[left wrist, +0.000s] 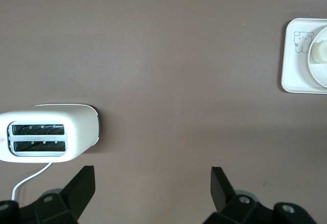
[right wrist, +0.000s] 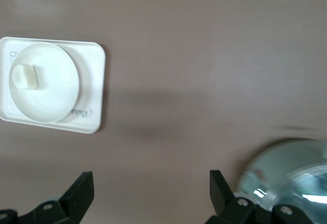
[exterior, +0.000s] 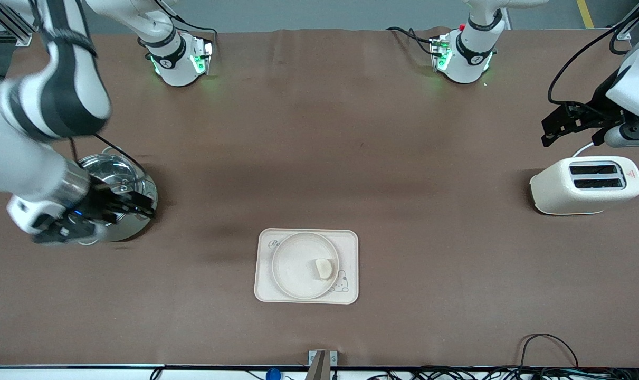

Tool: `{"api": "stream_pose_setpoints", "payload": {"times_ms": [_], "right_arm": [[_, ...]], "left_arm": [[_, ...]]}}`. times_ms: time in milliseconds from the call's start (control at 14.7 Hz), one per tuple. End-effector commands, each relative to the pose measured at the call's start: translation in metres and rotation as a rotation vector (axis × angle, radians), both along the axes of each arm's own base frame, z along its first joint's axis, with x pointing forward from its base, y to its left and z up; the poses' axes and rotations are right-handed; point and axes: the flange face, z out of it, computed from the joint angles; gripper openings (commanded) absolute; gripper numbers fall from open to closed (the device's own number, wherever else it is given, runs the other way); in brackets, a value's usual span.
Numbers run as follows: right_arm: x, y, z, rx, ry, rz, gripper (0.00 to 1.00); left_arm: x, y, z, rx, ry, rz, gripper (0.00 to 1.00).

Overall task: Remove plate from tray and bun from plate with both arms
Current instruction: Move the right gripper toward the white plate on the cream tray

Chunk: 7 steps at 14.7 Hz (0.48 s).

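The rectangular cream tray (exterior: 348,243) lies on the brown table near the front camera. The round plate (exterior: 293,264) sits on it, and the small pale bun (exterior: 323,268) lies on the plate toward the left arm's end. My right gripper (exterior: 149,207) is open and empty over a steel pot, well apart from the tray. My left gripper (exterior: 547,132) is open and empty over the table by the toaster. The right wrist view shows the tray (right wrist: 92,91), plate (right wrist: 56,91) and bun (right wrist: 26,76) past my open right gripper (right wrist: 152,185). The left wrist view shows the tray (left wrist: 291,66), plate (left wrist: 319,73) and open left gripper (left wrist: 153,183).
A shiny steel pot (exterior: 121,174) stands at the right arm's end of the table, also in the right wrist view (right wrist: 286,178). A white two-slot toaster (exterior: 585,184) stands at the left arm's end, also in the left wrist view (left wrist: 48,134). Cables lie along the front edge.
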Motion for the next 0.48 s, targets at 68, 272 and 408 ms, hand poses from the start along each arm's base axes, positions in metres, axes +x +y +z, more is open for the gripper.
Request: {"api": "stream_pose_setpoints", "payload": {"times_ms": [68,272,408], "right_arm": [[0.036,0.073,-0.083,0.136,0.033,-0.074,1.00],[0.039,0.136,-0.135,0.207,0.054,-0.189,1.00],[0.031,0.176,-0.183,0.207,0.031,-0.183,1.00]], "left_arm": [[0.001,0.002,0.004,0.016,-0.004,-0.015,1.00],[0.000,0.001,0.004,0.017,-0.001,-0.019,1.00],[0.001,0.002,0.004,0.017,-0.001,-0.018,1.00]]}}
